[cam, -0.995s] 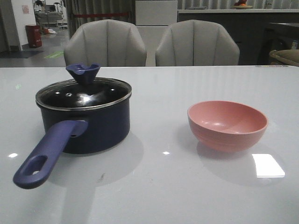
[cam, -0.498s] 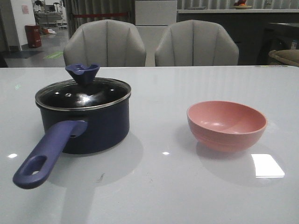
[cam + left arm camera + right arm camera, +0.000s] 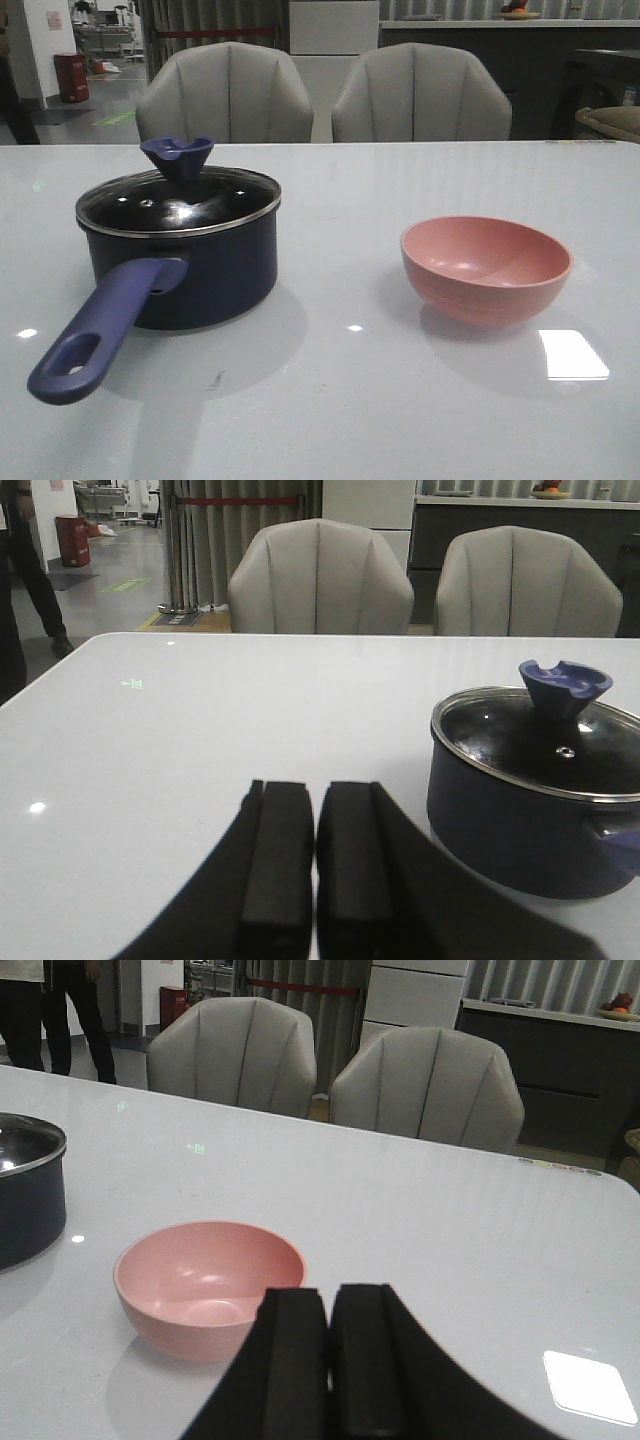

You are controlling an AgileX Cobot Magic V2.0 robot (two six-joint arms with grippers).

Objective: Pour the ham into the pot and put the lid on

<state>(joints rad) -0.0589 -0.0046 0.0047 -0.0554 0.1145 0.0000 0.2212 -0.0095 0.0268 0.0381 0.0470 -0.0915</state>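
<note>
Nothing on the counter (image 3: 340,400) has moved since a second ago: pot, lid and bowl sit exactly where they were, and only a dark figure has edged into the far left background of the front view. So here we are, the pot (image 3: 190,270) stands upright with the lid (image 3: 178,200) seated flat on its rim, the flared blue knob (image 3: 177,157) sticking up and the long purple-blue handle (image 3: 100,335) slanting toward the near edge. The pink bowl (image 3: 486,268) rests well apart from it on the other side, and it looks bare inside, no chunks showing. The ham cannot be seen through the dark glass. Over to the left hand (image 3: 315,870): its two black fingers are pressed together with only a thin seam between them, holding nothing, low over the counter, with the pot (image 3: 535,800) ahead of it and off to one side, near but not touching. The right hand (image 3: 328,1360) matches it, fingers closed side by side and empty, and the pink bowl (image 3: 208,1285) lies just beside and ahead of its fingertips, apart from them. Two grey chairs (image 3: 325,95) stand behind the counter.
</note>
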